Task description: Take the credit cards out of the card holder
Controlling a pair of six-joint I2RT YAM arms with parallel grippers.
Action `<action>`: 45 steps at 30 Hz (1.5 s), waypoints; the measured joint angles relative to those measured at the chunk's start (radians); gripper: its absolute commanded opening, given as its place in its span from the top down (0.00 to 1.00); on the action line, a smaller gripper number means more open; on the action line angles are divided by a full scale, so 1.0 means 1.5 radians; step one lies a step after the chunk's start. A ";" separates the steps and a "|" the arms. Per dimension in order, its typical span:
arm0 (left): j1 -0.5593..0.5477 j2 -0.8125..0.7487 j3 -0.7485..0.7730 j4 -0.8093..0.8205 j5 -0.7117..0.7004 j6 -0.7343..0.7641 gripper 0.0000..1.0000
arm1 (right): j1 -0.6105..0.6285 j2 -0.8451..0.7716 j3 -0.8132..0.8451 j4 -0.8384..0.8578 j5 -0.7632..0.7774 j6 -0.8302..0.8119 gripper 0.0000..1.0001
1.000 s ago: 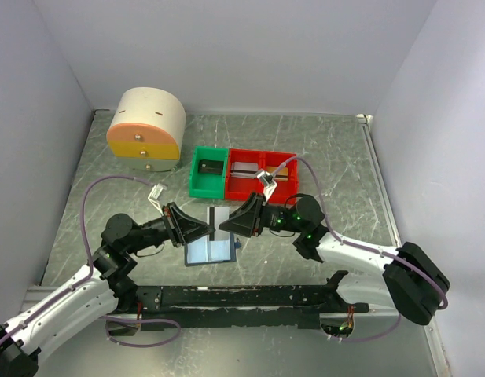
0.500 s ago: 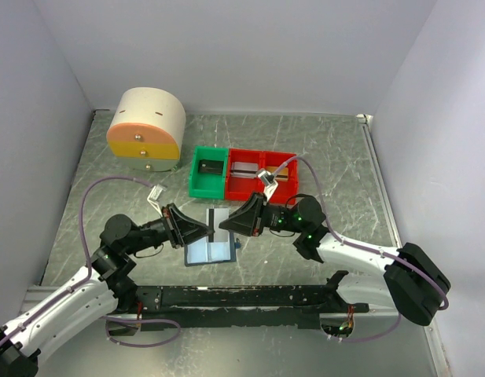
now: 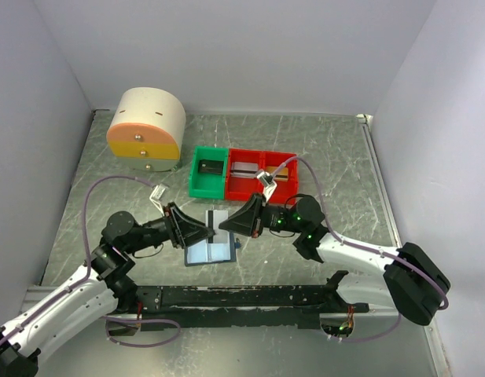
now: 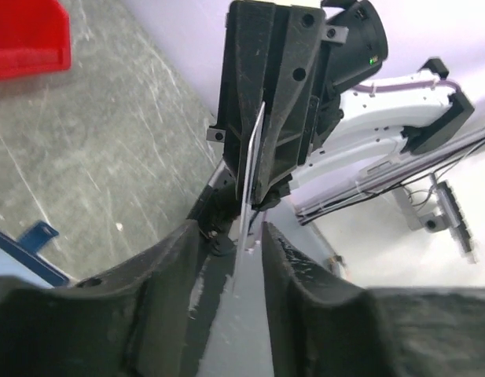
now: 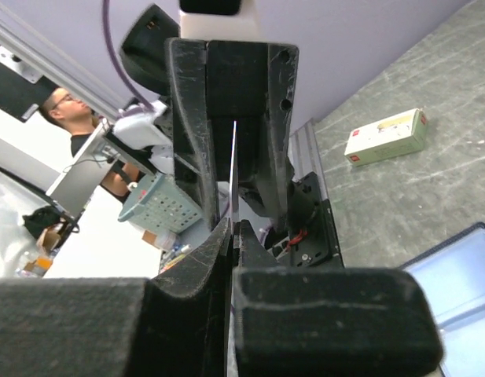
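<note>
Right claw (image 5: 233, 226) pinching pale grey credit card (image 3: 217, 217) edge-on, left claw (image 4: 229, 232) parted around it

The top view is bright and even, with the light coming from above. The white walls (image 3: 226, 47) look a little bluish, and the table (image 3: 336, 157) carries only soft, short shadows beside the arms (image 3: 69, 294). All is sharp there. In the left wrist view the left fingers (image 4: 148, 298) are close and blurred, and the background at the right is washed out. In the right wrist view the right fingers (image 5: 328, 314) are blurred too. The card (image 5: 233, 173) is a thin bright line, and the left part is overexposed.
</note>
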 measured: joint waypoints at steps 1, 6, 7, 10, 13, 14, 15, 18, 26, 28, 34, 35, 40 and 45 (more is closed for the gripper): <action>0.000 0.002 0.011 -0.032 -0.006 0.011 0.08 | 0.000 -0.002 0.000 -0.010 0.003 -0.006 1.00; 0.000 0.006 0.114 -0.242 -0.111 0.099 0.00 | 0.002 -0.055 0.017 -0.179 0.080 -0.074 1.00; 0.000 0.006 0.136 -0.286 -0.145 0.117 0.00 | 0.003 -0.073 0.024 -0.226 0.111 -0.093 1.00; 0.000 0.011 0.189 -0.398 -0.238 0.158 0.00 | 0.003 -0.124 0.042 -0.355 0.211 -0.149 1.00; 0.000 0.037 0.226 -0.488 -0.321 0.183 0.00 | 0.002 -0.158 0.046 -0.447 0.290 -0.193 1.00; 0.000 0.050 0.236 -0.516 -0.346 0.189 0.00 | 0.002 -0.164 0.046 -0.470 0.307 -0.203 1.00; 0.000 0.061 0.244 -0.534 -0.364 0.192 0.00 | 0.003 -0.170 0.046 -0.494 0.326 -0.214 1.00; 0.000 0.115 0.285 -0.605 -0.433 0.207 0.00 | 0.006 -0.177 0.046 -0.549 0.371 -0.243 1.00; 0.024 0.230 0.360 -0.676 -0.554 0.277 0.00 | 0.140 -0.125 0.131 -0.637 0.521 -0.363 1.00; 0.066 0.239 0.366 -0.675 -0.555 0.300 0.00 | 0.184 -0.089 0.173 -0.647 0.564 -0.413 1.00; 0.245 0.223 0.350 -0.642 -0.481 0.341 0.00 | 0.233 0.009 0.253 -0.688 0.650 -0.532 1.00; 0.262 0.207 0.335 -0.634 -0.467 0.343 0.00 | 0.234 0.027 0.267 -0.701 0.659 -0.551 1.00; 0.264 0.114 0.297 -0.616 -0.417 0.351 0.00 | 0.232 0.083 0.305 -0.731 0.706 -0.619 1.00; 0.264 0.080 0.293 -0.594 -0.398 0.352 0.00 | 0.173 0.119 0.347 -0.755 0.708 -0.672 1.00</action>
